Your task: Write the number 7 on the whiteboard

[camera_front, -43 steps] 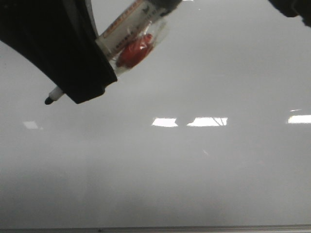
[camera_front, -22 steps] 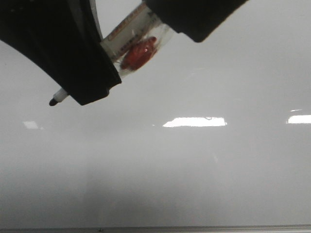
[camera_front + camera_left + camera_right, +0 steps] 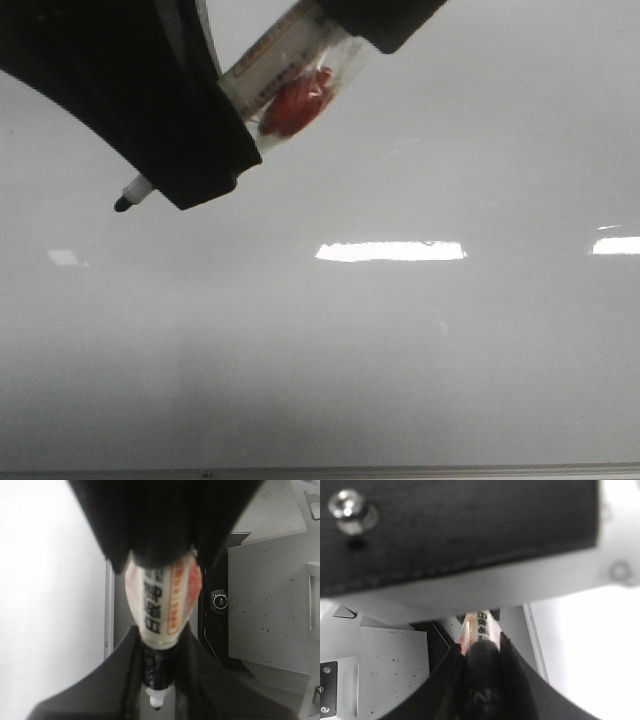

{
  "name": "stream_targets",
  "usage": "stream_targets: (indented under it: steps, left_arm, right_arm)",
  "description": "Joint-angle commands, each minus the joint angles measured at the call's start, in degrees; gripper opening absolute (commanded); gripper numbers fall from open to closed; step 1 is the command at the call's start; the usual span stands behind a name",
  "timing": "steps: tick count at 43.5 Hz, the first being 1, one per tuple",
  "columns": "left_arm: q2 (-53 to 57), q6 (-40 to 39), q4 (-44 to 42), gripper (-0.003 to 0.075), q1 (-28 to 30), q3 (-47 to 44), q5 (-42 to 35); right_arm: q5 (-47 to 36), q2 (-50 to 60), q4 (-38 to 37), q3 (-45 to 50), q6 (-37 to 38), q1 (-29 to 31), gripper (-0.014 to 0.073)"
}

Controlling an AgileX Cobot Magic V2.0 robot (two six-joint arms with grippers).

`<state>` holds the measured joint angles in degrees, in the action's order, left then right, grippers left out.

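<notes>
The whiteboard (image 3: 420, 350) fills the front view, glossy pale grey. No black line of a number 7 shows on it. My left gripper (image 3: 190, 170) is shut on a marker (image 3: 275, 70) with a white and orange label. A red blob under clear wrap (image 3: 295, 100) sits on its barrel. The bare black tip (image 3: 122, 204) sticks out to the lower left, over the board. The left wrist view shows the marker (image 3: 160, 610) between the left gripper's (image 3: 157, 700) jaws. My right gripper (image 3: 385, 25) is shut on the marker's black rear end (image 3: 482, 680).
A thin metal edge (image 3: 400, 470) runs along the board's bottom. Bright light reflections (image 3: 390, 251) lie across its middle. Beside the board's edge both wrist views show the grey speckled robot base (image 3: 265, 610) (image 3: 390, 670).
My right gripper came in from the top right onto the marker's upper end. My left gripper and the marker shifted slightly right and up.
</notes>
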<state>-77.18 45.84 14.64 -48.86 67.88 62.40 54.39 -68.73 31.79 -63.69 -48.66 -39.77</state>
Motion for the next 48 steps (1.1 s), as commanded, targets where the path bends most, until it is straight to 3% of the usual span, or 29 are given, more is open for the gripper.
stream_targets:
  steps: [1, 4, 13, 16, 26, 33, 36, 41, 48]
  left_arm:
    - [1.49, 0.02, 1.78, -0.0016, -0.44, 1.88, -3.5]
    - [1.49, 0.02, 1.78, 0.0026, -0.44, 1.88, -3.63]
    - [1.98, -0.71, 1.62, 0.0361, -0.44, 1.88, -4.98]
    - [2.88, -1.47, 1.24, 0.0421, -0.44, 1.88, -5.83]
    - [8.51, -4.62, 0.5, 0.0429, 4.49, 1.88, -3.45]
    - [14.27, -7.91, 2.75, 0.0429, 12.88, 0.81, -3.62]
    - [17.22, -8.0, 5.04, 0.0429, 16.46, -1.08, -4.82]
    - [22.31, -8.47, 7.47, 0.0429, 22.09, -5.89, -6.88]
    - [27.07, -9.65, 7.55, 0.0429, 27.05, -11.83, -10.39]
  right_arm:
    - [-1.81, 0.93, 2.46, -2.07, -0.61, 0.0, 0.0085]
    - [-1.74, 0.93, 2.41, -2.07, -0.61, 0.0, 0.0042]
    - [-1.9, 0.93, 2.25, -2.07, -0.61, 0.0, -0.0059]
    - [-2.11, 0.93, 2.05, -2.07, -0.61, 0.17, -0.0057]
    - [-2.96, 3.24, -5.98, -2.07, 6.24, 0.28, -0.0058]
    - [-3.17, 7.64, -19.99, -1.23, 21.3, 0.61, -0.0058]
    - [-4.21, 9.68, -22.77, 0.45, 27.68, 2.14, -0.0058]
    - [-10.21, 13.76, -22.02, 6.53, 34.75, 5.86, -0.0058]
    - [-26.42, 17.04, -15.59, 16.58, 36.31, 6.95, -0.0058]
